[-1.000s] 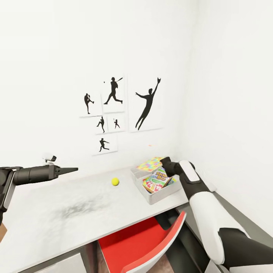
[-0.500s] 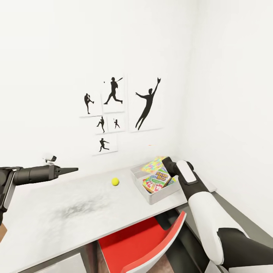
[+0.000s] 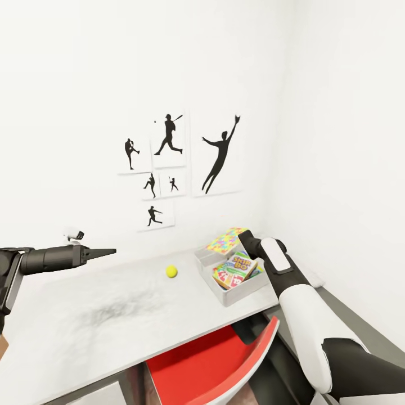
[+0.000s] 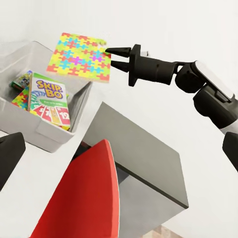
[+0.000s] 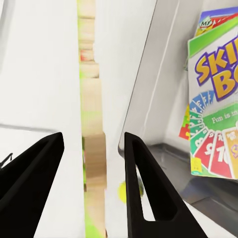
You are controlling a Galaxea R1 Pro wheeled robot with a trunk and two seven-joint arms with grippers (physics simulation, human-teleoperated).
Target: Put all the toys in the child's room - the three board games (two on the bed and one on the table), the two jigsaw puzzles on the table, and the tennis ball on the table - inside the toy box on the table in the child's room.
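My right gripper (image 3: 242, 236) is shut on one edge of a jigsaw puzzle (image 3: 226, 240) and holds it tilted in the air above the far end of the toy box (image 3: 233, 292). From the left wrist the puzzle (image 4: 77, 57) hangs over the grey toy box (image 4: 44, 136), pinched by the right gripper (image 4: 113, 54). A SKIP-BO board game (image 3: 236, 269) lies in the box on other colourful flat things. The tennis ball (image 3: 171, 271) rests on the table (image 3: 84, 315), left of the box. Far to the left, my left gripper (image 3: 107, 251) hovers open over the table.
A red chair (image 3: 208, 360) is tucked under the table's front edge, below the box. A dark grey cabinet (image 4: 144, 158) stands lower, right of the table. Baseball silhouette pictures (image 3: 169, 169) hang on the wall behind. The room corner is close behind the box.
My right gripper has lifted the jigsaw puzzle a little higher above the box's far rim. The left arm, ball and box have stayed put.
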